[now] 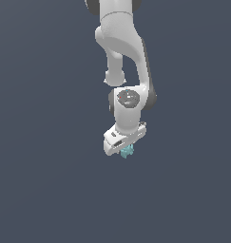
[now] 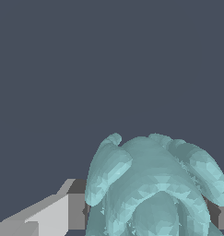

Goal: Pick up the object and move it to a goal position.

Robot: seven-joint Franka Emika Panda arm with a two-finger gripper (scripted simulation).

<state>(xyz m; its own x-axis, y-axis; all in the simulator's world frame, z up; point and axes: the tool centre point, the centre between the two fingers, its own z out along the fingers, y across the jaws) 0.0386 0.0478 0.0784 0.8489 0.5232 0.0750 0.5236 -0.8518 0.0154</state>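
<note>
The jaws pinch the blob (image 1: 127,152), a pale teal, lumpy thing that pokes out just below the white gripper (image 1: 125,148); in the wrist view the blob (image 2: 155,189) fills the near field, its ribbed lobes bulging between two grey fingers, one at each side; the gripper hangs from the arm (image 1: 126,71), which comes down from the top edge of the exterior view; behind all lies a plain dark slate surface (image 1: 41,190), near whose middle the blob appears.
</note>
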